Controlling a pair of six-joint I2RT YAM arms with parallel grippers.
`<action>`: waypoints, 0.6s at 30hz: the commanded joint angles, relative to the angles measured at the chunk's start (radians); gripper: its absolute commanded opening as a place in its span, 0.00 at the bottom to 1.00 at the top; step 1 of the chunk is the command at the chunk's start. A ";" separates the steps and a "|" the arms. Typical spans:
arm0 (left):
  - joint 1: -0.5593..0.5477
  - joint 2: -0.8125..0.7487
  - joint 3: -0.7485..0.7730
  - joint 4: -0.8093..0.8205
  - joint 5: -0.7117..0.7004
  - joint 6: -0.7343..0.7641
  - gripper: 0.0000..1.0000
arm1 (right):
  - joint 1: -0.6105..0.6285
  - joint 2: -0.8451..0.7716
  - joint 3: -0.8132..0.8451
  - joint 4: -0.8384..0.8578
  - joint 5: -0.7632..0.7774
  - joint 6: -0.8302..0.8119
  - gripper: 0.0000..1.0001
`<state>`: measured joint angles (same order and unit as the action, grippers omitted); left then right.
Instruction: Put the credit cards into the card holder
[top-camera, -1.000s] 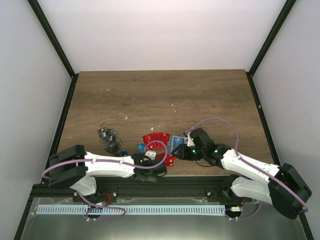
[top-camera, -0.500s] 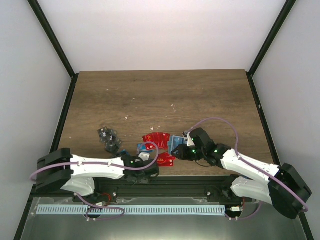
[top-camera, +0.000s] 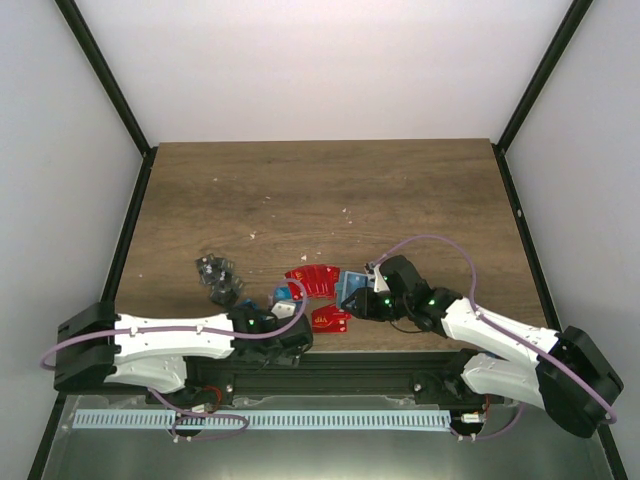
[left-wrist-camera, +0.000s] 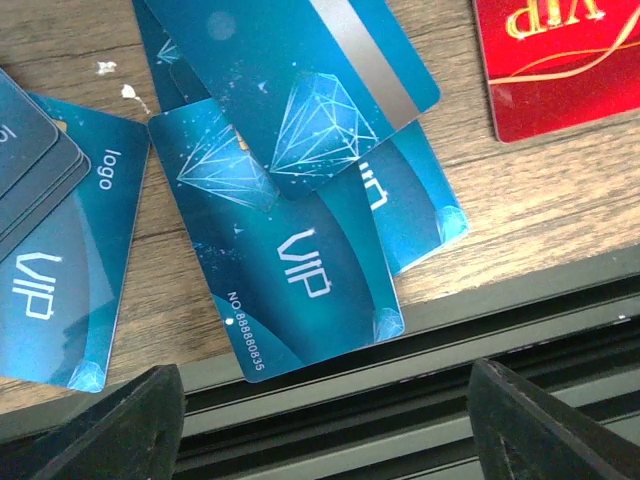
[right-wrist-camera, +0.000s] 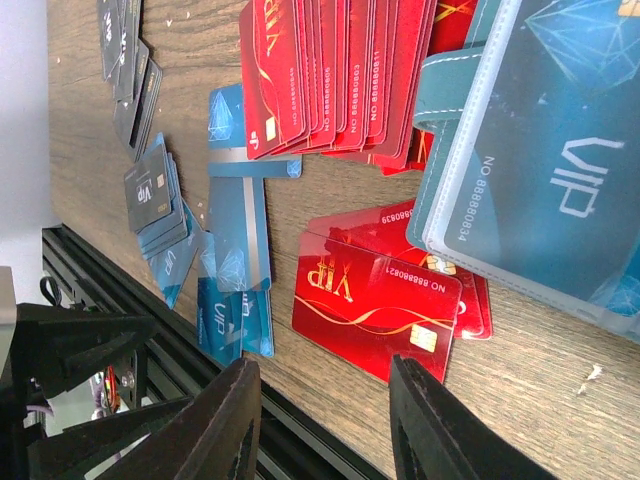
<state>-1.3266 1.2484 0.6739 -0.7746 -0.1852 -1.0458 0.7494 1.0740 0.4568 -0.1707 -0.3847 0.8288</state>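
Top view: the left gripper (top-camera: 288, 338) sits at the near edge of the table (top-camera: 330, 190), just below the blue cards (top-camera: 283, 295). The right gripper (top-camera: 356, 302) sits at the card holder (top-camera: 353, 282), beside the fanned red cards (top-camera: 312, 277). The dark cards (top-camera: 218, 278) lie apart, to the left. Only the left wrist view shows that gripper's fingers (left-wrist-camera: 110, 430) spread and empty above overlapping blue cards. Only the right wrist view shows the holder flat, with a blue card in its clear pocket, and the right jaws parted and empty.
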 joint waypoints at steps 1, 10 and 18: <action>0.002 0.043 0.025 -0.009 -0.030 -0.015 0.83 | 0.011 -0.001 0.010 0.022 -0.007 0.008 0.37; 0.005 0.158 0.012 0.048 -0.059 -0.033 0.87 | 0.011 -0.018 0.000 0.007 -0.004 0.009 0.37; 0.004 0.224 0.005 0.096 -0.057 -0.027 0.85 | 0.011 -0.017 -0.005 0.013 -0.003 0.008 0.37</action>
<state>-1.3266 1.4391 0.6834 -0.7132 -0.2279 -1.0679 0.7498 1.0672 0.4564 -0.1711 -0.3893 0.8318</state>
